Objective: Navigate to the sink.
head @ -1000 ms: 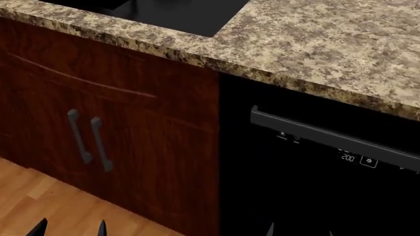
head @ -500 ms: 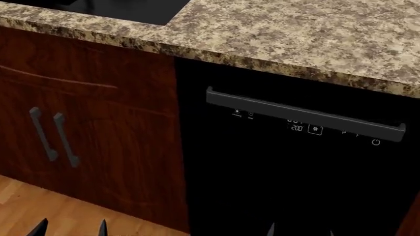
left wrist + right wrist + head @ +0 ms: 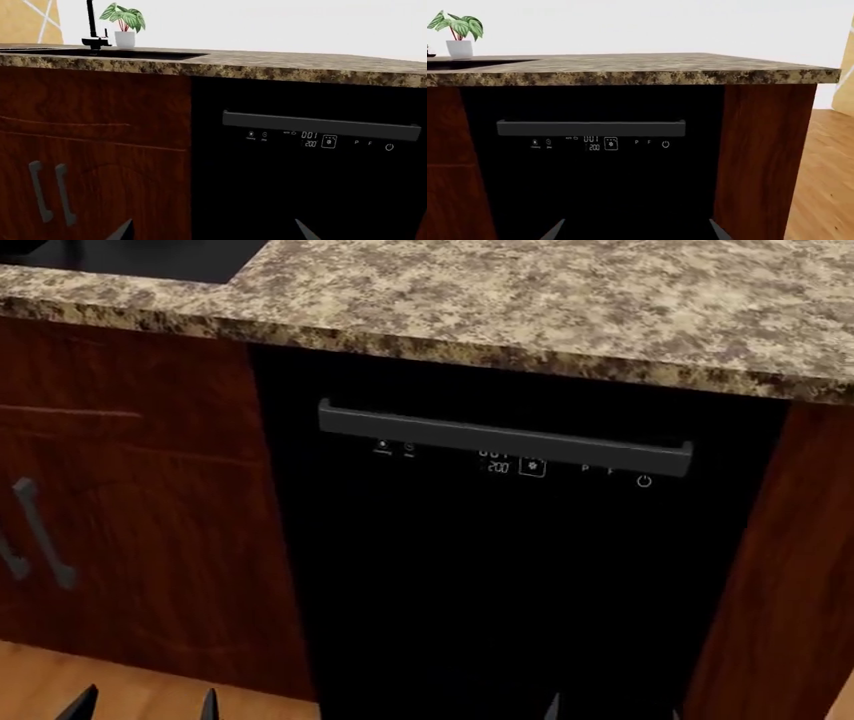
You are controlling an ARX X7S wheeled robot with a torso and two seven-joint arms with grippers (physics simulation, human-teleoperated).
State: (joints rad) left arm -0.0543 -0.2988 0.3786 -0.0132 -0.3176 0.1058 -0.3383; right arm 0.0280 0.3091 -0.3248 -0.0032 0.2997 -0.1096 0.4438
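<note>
Only a black corner of the sink (image 3: 120,252) shows at the head view's top left, recessed in the speckled countertop (image 3: 561,300). The left wrist view shows the sink (image 3: 127,54) as a dark strip with a black faucet (image 3: 93,25) behind it. The right wrist view catches a thin sliver of the sink (image 3: 467,62). My left gripper (image 3: 144,705) (image 3: 212,231) is open with nothing in it, low in front of the cabinets. My right gripper (image 3: 611,710) (image 3: 635,231) is also open and holds nothing, facing the dishwasher.
A black dishwasher front (image 3: 507,580) with a bar handle (image 3: 505,438) fills the middle. Dark wood cabinet doors (image 3: 120,520) stand to its left, a wood panel (image 3: 781,570) to its right. A potted plant (image 3: 124,22) sits behind the sink. Wood floor (image 3: 827,170) extends past the counter's end.
The view has slid right along the counter. The sink moved toward the top left corner, and the dishwasher moved from the right side to the centre. Both grippers stay open.
</note>
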